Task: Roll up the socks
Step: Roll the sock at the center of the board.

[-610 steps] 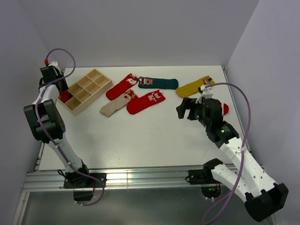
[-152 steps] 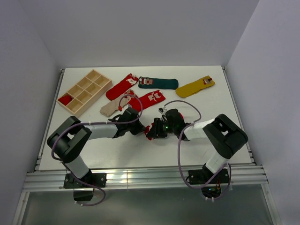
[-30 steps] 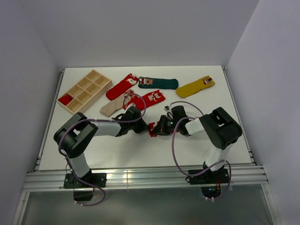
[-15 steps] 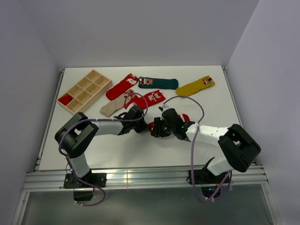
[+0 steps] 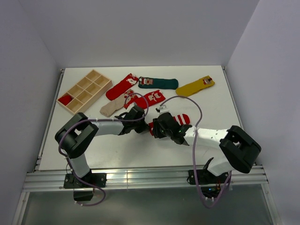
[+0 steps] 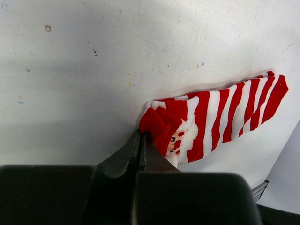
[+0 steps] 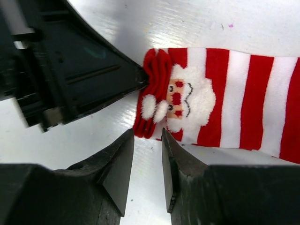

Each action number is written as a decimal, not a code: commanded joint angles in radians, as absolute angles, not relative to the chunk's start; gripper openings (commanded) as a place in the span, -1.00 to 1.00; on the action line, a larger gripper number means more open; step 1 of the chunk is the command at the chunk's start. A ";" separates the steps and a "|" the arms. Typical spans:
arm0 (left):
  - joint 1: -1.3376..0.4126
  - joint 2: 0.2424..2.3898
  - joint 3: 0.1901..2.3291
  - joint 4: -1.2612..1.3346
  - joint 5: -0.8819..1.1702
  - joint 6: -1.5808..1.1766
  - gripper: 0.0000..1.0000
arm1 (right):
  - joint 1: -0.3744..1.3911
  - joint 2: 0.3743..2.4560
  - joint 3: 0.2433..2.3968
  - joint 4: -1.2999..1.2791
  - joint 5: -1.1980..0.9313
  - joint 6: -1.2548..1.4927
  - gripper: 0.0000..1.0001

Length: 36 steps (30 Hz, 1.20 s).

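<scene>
Far left: wooden tray (image 5: 84, 91), one red piece in its near corner compartment.

Beige sock (image 5: 111, 108) and two red socks (image 5: 121, 86) (image 5: 149, 99) lie flat just beyond the arms.

Left gripper (image 6: 140, 138): jaws pressed together, tips pinching the bunched red cuff of the striped sock (image 6: 220, 122).

Right gripper (image 7: 147, 138): narrow gap between jaws, nothing in it, tips just beside the cuff's near edge.

Striped sock sits mid-table, cuff folded over at the Santa patch, the rest lying flat to the right.

Dark green sock (image 5: 158, 83) lies at the back.

Mustard sock (image 5: 194, 86) lies at back right, close beside the dark green one.
</scene>
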State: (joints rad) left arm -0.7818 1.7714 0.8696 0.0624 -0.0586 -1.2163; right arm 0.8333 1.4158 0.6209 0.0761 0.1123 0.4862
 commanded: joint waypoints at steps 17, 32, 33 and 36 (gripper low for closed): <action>-0.795 1.799 0.893 -0.121 -0.132 -1.181 -0.95 | 0.811 1.411 0.614 0.107 0.161 0.514 -0.53; -0.802 1.807 0.920 -0.144 -0.138 -1.178 -0.95 | 0.859 1.431 0.638 0.167 0.133 0.436 -0.13; -0.802 1.807 0.920 -0.144 -0.137 -1.178 -0.95 | 0.861 1.449 0.644 0.166 0.133 0.434 -0.13; -0.802 1.809 0.923 -0.146 -0.135 -1.178 -0.95 | 0.862 1.473 0.649 0.167 0.143 0.434 -0.15</action>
State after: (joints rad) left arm -0.7959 1.7771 0.9215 -0.0357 -0.0910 -1.2106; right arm 0.8536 1.4525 0.6159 0.1284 0.1226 0.4511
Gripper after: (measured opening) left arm 0.033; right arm 0.429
